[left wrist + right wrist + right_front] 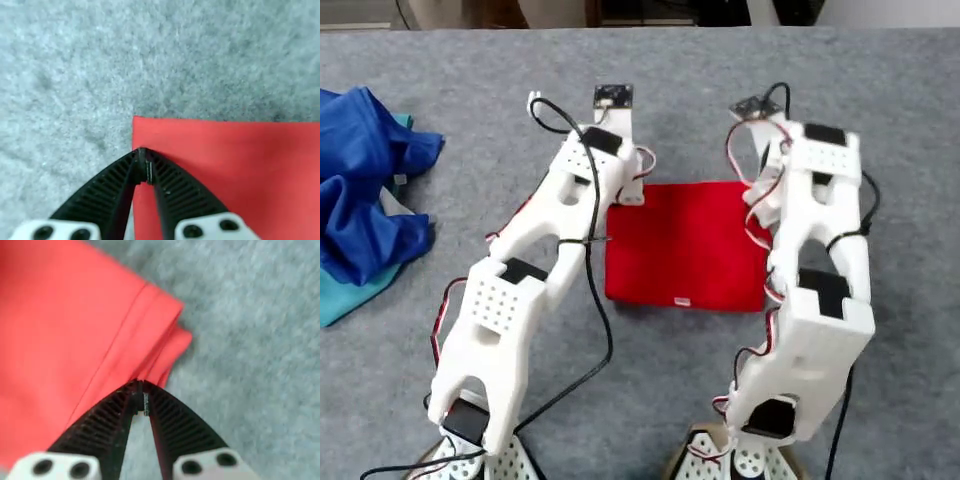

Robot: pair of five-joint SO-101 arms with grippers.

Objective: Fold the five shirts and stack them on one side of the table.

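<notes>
Centrally on the grey felt table [470, 90] lies a red shirt [685, 245], folded into a flat rectangle between the two arms. A small white label [680, 301] sits at its near edge; any print on it is too small to read.

The left tool [634, 195] is down at the shirt's far left corner. In the left wrist view, the left tool [143, 155] has its black ribbed jaws drawn narrow, tips meeting right on the edge of the red shirt [240, 170], which looks flat. I cannot tell whether any cloth is caught between them.

The right tool [760, 195] is at the far right corner. In the right wrist view, the right tool [140, 387] is likewise closed to a narrow point, its tips against the stacked, stitched layers of the red shirt [60, 340]. Again, I cannot tell whether it pinches any fabric.

Well apart, at the left edge of the table, a crumpled blue shirt [365, 190] is heaped on top of a teal shirt [345, 295], both unfolded.
</notes>
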